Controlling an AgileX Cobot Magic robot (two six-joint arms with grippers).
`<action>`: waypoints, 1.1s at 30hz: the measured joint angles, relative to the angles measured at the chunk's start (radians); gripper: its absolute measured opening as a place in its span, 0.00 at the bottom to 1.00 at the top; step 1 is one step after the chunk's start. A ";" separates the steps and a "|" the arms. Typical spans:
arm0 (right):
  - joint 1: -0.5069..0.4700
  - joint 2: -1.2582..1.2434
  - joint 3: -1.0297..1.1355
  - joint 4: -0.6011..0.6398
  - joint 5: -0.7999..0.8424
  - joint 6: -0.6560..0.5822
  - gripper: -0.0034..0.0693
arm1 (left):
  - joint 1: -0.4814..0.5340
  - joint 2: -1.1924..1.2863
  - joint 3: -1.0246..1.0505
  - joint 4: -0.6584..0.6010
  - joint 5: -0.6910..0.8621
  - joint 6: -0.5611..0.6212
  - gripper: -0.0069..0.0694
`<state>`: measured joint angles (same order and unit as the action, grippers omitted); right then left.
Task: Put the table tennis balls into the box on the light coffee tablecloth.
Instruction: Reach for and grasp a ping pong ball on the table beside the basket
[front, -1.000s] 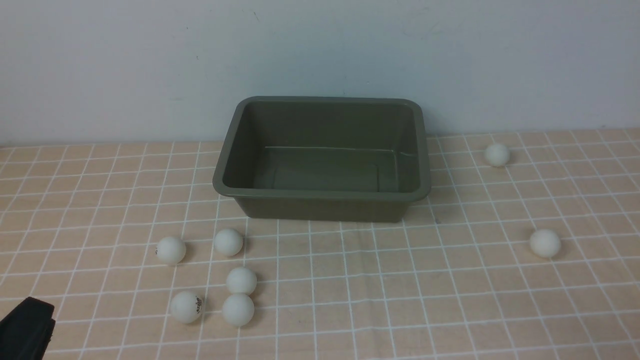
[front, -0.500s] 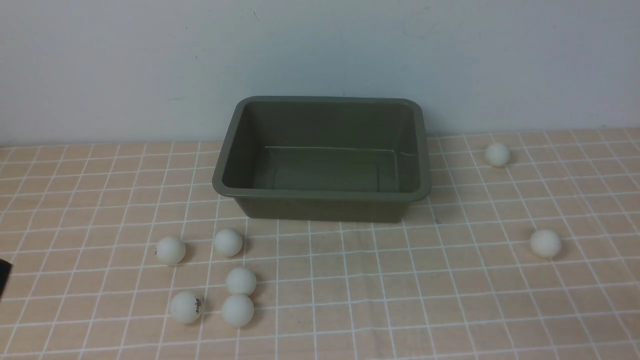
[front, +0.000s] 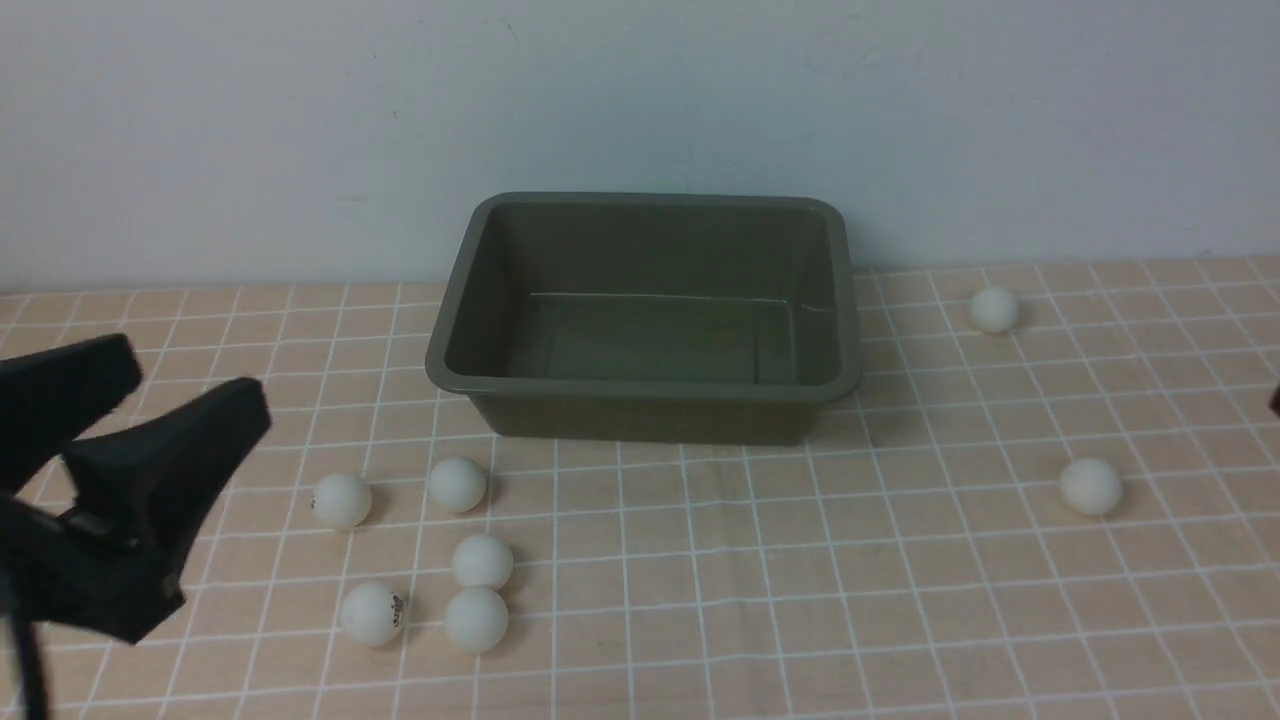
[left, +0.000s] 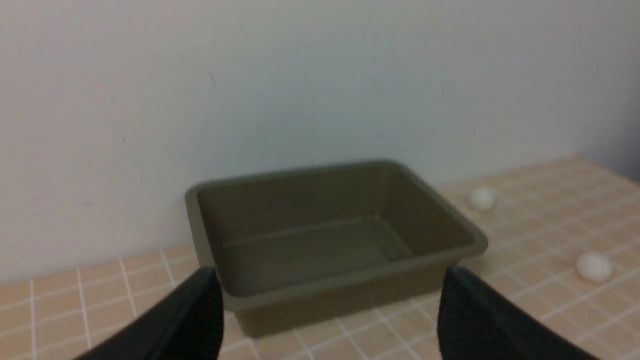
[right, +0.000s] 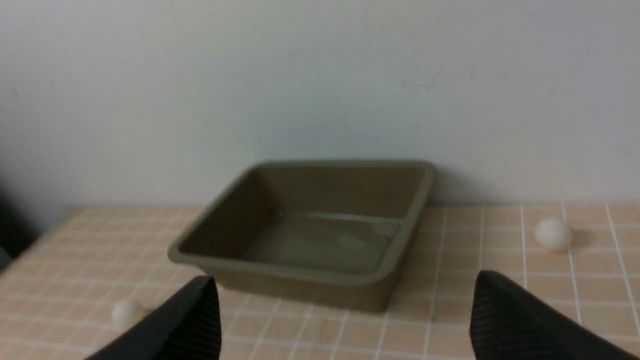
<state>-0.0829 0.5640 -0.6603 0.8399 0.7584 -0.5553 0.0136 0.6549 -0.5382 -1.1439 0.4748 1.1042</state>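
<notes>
Reaching: box empty mid-frame, seven balls loose on cloth.
Left pincer, agape, hangs beside the lower-left five; right pincer agape too. Next I centre over one ball.

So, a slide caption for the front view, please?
Open left gripper hovers beside seven balls lying near the empty box.

Found open access from above into box. Found tight gaps within five-ball cluster at lower left of frame. Found open cloth across centre frame and all round right-side balls, well apart.
</notes>
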 joint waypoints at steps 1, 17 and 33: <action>0.000 0.055 -0.027 -0.033 0.024 0.009 0.88 | 0.000 0.047 -0.020 0.039 0.010 -0.029 0.73; 0.000 0.667 -0.260 -0.454 0.076 0.176 0.84 | 0.000 0.568 -0.186 0.636 0.037 -0.603 0.73; 0.000 0.770 -0.358 -0.455 0.103 0.191 0.84 | 0.000 1.147 -0.617 0.779 0.126 -0.660 0.73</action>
<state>-0.0829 1.3339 -1.0179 0.3846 0.8616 -0.3643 0.0136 1.8019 -1.1555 -0.3648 0.6005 0.4444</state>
